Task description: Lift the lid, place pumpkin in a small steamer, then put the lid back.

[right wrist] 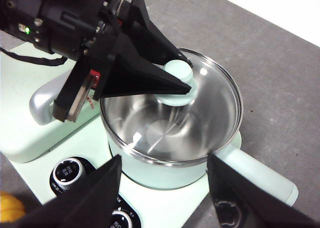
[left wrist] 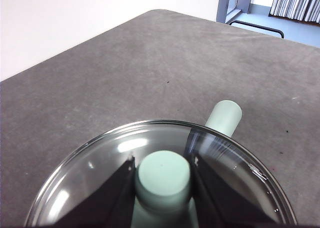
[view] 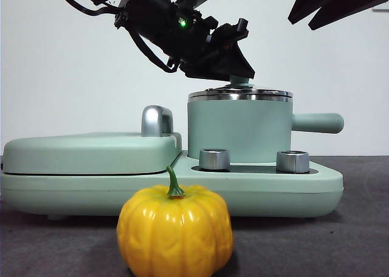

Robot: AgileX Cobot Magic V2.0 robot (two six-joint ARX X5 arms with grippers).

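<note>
Now left end effector clasps lid knob (atop small steamer).

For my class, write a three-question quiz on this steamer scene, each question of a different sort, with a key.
1. True or false: the pumpkin already sits inside the small steamer.
2. Multiple choice: the left gripper has its jaws on either side of A) the steamer's side handle, B) the lid's knob, C) a control dial.
3. Fill in: the right gripper hangs above the steamer with its jaws ____.

Key
1. False: the pumpkin stands on the table in front of the cooker base, and the steamer's inside shows bare steel through the glass.
2. B: the jaws flank the mint-green knob of the lid, which lies on the steamer's rim.
3. Open, holding nothing.
</note>
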